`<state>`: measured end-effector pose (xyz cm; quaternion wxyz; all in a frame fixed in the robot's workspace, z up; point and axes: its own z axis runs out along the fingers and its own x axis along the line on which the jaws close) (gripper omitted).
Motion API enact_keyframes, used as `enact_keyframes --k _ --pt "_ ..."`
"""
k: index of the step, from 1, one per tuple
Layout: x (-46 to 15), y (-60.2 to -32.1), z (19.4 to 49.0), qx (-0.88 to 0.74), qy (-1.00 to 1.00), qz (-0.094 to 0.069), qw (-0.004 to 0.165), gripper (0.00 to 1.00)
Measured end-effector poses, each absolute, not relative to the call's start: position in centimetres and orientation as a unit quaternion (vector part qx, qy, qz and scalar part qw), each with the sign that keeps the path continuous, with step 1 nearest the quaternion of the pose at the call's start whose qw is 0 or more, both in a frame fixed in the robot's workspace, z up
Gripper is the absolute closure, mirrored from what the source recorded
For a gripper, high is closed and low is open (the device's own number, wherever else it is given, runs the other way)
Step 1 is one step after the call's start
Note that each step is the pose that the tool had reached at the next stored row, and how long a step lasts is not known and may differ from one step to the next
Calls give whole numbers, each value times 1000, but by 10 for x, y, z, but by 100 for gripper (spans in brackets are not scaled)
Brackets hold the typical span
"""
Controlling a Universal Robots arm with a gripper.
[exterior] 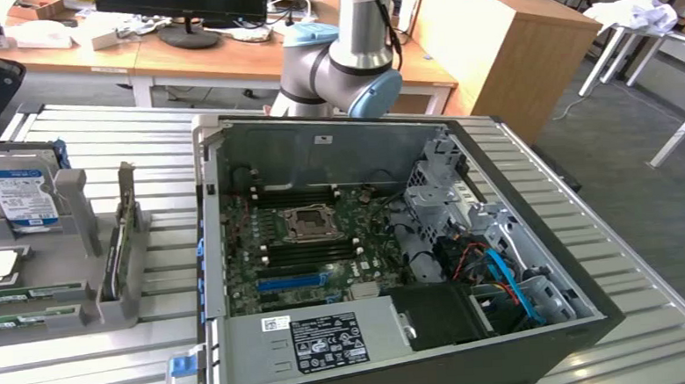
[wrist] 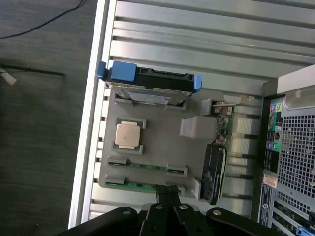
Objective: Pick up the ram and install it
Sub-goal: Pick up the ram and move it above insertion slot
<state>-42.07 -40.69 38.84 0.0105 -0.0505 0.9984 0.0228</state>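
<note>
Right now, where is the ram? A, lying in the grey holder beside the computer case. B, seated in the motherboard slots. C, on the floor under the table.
A: the ram lies as a thin green stick in the grey holder, near the hard drive and outside the computer case.

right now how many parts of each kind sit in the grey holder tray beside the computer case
hard drive: 1
cpu: 1
ram sticks: 2
expansion card: 1
total: 5
</note>
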Motion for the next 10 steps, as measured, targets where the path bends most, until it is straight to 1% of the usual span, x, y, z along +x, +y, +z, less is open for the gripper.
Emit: enact_keyframes --k 10 --pt "-421 -407 388 -87 996 23 10 89"
